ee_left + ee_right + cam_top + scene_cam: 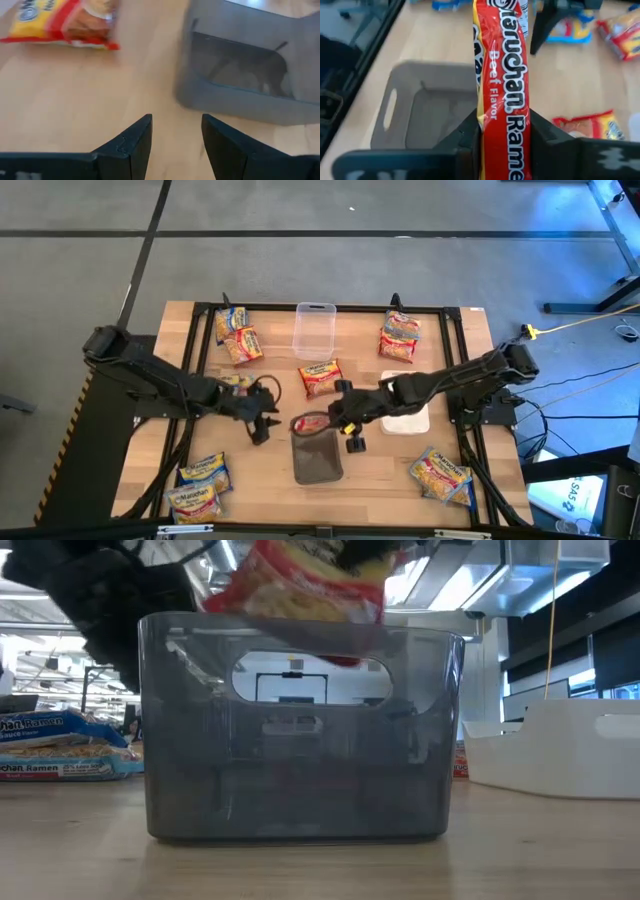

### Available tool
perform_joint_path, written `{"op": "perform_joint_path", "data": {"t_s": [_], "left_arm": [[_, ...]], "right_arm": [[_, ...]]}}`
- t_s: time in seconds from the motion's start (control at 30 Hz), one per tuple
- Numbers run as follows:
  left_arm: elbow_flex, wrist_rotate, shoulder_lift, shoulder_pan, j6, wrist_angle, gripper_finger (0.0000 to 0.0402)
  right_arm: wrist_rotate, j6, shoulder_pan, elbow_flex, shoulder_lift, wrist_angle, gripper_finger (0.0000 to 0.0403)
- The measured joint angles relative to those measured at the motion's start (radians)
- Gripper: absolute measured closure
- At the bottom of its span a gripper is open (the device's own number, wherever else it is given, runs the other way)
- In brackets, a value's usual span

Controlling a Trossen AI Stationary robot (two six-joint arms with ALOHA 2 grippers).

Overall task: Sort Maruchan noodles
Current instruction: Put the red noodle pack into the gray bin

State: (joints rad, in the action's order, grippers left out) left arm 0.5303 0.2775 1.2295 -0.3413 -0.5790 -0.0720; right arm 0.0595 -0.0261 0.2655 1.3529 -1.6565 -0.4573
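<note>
A red Maruchan noodle packet (pixel 502 75) hangs over the far rim of the grey bin (pixel 318 462), with my right gripper (pixel 338 425) shut on it. In the low view the packet (pixel 300 585) shows above the bin (pixel 300 730). Just left of the bin, my left gripper (pixel 262 423) stands open over bare table, nothing between its fingers (pixel 135 145). Other noodle packets lie flat on the table: one red (pixel 320 377) behind the bin, blue ones at the near left (pixel 200 485), and others at the far left, far right (pixel 400 335) and near right (pixel 442 477). My right gripper pinches the red packet's two flat faces (pixel 504 127) between its two fingers, at the packet's end nearest the right arm. The fingers come slanting down from the table's right. The packet stands on edge, runs on past the fingertips and is lifted clear above the bin.
A clear container (pixel 313 330) stands at the far middle. A white container (pixel 405 420) sits right of the bin, under the right arm. A dark frame (pixel 200 310) runs around the table.
</note>
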Motion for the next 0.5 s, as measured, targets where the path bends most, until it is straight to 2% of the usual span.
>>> {"op": "perform_joint_path", "data": {"t_s": [0.1, 0.27, 0.5], "left_arm": [[-0.008, 0.021, 0.061, -0.046, 0.002, 0.099, 0.0237], [-0.008, 0.048, 0.180, -0.053, 0.012, 0.250, 0.0237], [-0.008, 0.108, 0.224, -0.015, 0.012, 0.307, 0.0237]], "right_arm": [[0.003, -0.002, 0.012, 0.000, -0.028, 0.013, 0.0326], [0.031, -0.020, 0.010, 0.000, -0.046, 0.023, 0.0322], [0.063, 0.004, 0.009, 0.003, -0.045, 0.032, 0.0323]]}}
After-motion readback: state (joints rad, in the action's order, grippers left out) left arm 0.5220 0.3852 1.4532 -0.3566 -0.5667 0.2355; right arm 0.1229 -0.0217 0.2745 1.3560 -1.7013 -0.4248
